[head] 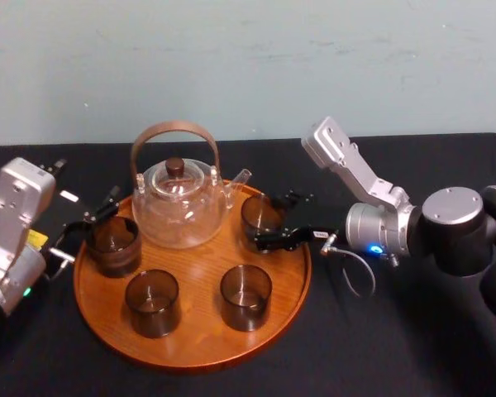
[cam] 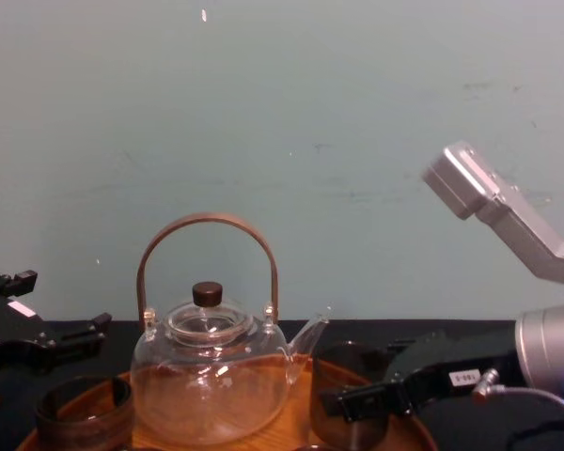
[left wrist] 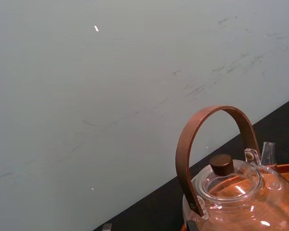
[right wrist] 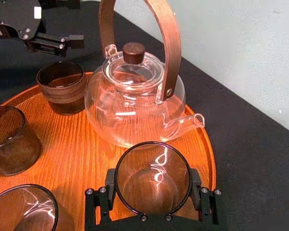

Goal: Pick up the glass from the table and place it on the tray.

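Note:
A smoky glass (head: 259,213) is held just above the back right of the round wooden tray (head: 190,351), just inside its rim. My right gripper (head: 263,221) reaches in from the right and is shut on it. In the right wrist view both black fingers (right wrist: 206,196) press the sides of that glass (right wrist: 153,178). From the chest view the same glass (cam: 343,399) shows behind one finger (cam: 376,402). My left gripper (head: 99,213) hovers open at the tray's left edge, beside another dark glass (head: 113,245), holding nothing.
A glass teapot (head: 182,198) with a brown hoop handle fills the tray's back middle, its spout close to the gripped glass. Two more glasses (head: 152,302) (head: 246,296) sit at the tray's front. Black cloth covers the table (head: 380,339).

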Controlling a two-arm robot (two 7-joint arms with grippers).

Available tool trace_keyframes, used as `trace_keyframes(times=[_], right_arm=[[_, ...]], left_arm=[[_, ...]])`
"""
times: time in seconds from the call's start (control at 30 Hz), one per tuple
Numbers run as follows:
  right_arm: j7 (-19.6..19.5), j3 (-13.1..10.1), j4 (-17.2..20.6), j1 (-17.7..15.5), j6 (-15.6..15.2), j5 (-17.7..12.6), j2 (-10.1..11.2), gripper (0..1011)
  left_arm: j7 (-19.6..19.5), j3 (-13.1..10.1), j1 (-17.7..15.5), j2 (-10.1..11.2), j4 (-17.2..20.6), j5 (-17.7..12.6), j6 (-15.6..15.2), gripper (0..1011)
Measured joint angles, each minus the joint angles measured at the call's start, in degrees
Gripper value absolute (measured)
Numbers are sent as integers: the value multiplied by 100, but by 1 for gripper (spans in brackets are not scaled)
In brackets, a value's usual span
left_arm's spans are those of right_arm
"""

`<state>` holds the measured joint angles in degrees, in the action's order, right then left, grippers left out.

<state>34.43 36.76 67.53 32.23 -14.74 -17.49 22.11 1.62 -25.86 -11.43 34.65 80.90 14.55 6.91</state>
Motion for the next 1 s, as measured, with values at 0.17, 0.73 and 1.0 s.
trace_keyframes(times=[0.17,0.73,1.0], right_arm=[[35,5,-71,0,9,31,-22,902],[51,9,-130,-13,-62,148,-62,902],[47,9,-130,-16,-66,146,-59,903]], left_arm=[[0,0,0,0,0,0,0,1002],[0,0,0,0,0,0,0,1001],[0,0,0,0,0,0,0,1001]])
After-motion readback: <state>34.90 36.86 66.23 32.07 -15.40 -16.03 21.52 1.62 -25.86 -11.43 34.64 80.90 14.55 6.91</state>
